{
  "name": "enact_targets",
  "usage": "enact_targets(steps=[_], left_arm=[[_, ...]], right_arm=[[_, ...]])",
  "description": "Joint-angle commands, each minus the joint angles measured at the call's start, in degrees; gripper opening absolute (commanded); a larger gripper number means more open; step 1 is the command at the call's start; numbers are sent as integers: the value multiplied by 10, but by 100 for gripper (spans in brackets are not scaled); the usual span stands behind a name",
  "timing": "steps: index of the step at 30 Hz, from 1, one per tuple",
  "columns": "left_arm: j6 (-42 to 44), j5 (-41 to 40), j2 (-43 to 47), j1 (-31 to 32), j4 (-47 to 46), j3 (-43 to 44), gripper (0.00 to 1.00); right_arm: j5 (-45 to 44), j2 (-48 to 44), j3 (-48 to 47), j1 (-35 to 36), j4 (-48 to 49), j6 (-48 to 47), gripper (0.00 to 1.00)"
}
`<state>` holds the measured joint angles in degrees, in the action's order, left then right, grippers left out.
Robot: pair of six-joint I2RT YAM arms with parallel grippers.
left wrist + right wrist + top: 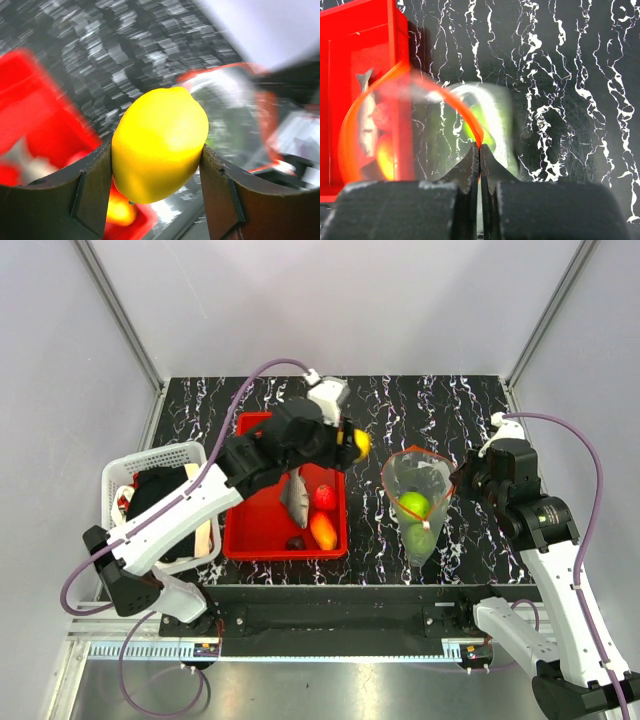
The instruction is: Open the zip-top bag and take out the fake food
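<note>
so the left gripper [156,165] is clamped on the yellow lemon [360,443], red tray [232,530] just below-left of it; right gripper [480,150] pinches the rim of the zip-top bag [415,475]

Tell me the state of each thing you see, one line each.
left gripper, shut on the yellow fruit.
right gripper, shut on the zip-top bag's rim.
zip-top bag, mouth open, two green fruits inside.
yellow fruit, out of the bag.
red tray, holding fish, red fruit, orange fruit, dark piece.
</note>
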<state>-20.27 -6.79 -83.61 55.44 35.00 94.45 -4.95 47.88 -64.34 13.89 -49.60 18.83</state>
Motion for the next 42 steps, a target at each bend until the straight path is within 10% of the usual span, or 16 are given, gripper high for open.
enact_targets(steps=[1,19,23,30,35,42], left_arm=[[-12,7,14,-96,-14,-85,0],[-90,15,-293,-251,-73,-25,3],[-126,40,-297,-252,-132,-52,49],[-108,56,-236,-251,-136,-96,98],[-120,92,-154,-242,-127,-137,95],[-146,152,-31,-98,-194,-118,52]], right_arm=[[-21,-7,-10,2,18,-15,0],[1,-18,-1,1,32,-13,0],[18,-16,0,1,32,-7,0],[49,-14,6,2,29,1,0],[61,-17,4,1,27,1,0],[66,-10,9,2,21,-3,0]])
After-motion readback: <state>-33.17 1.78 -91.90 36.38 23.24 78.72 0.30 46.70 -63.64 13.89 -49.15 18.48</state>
